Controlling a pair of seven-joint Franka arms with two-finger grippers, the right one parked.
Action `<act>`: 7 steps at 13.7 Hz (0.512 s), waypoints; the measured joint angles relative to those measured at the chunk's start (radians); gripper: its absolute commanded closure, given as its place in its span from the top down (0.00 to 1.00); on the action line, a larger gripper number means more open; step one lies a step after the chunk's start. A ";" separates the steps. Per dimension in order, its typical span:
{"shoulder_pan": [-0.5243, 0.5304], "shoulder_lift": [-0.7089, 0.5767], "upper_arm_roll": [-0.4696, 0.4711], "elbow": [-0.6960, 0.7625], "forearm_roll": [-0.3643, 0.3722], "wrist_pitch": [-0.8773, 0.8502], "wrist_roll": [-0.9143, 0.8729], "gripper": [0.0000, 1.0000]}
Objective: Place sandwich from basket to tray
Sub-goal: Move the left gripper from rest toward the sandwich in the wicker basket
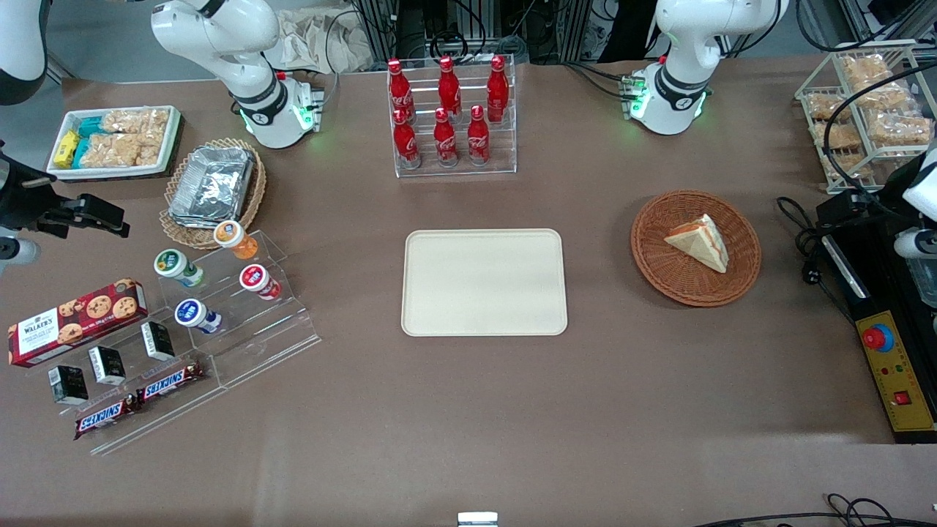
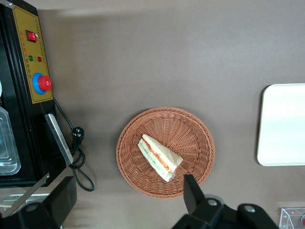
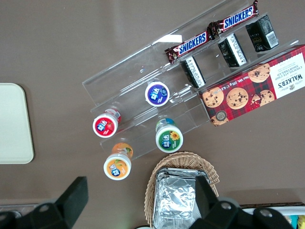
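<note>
Hovering: gripper [image 2: 124,202] high above basket [image 2: 195,133], fingers spread wide, holding nothing.
Sandwich [image 2: 159,157]: lying in basket, apart from empty tray [image 1: 484,282].
Handling: probably light, soft, squashes easily.
Grasp: across flat bread faces, gently.

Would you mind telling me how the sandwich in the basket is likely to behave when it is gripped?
The sandwich looks like soft white bread with layered filling, so it probably squashes, and its layers may slide apart. It lies flat in the basket, so rolling seems unlikely. The gripper is open above the basket's edge.
</note>
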 measured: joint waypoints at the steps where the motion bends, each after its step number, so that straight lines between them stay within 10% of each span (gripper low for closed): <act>1: 0.000 0.000 0.000 0.000 0.000 0.000 0.000 1.00; 7: 0.000 0.007 0.000 0.000 -0.001 0.000 0.000 1.00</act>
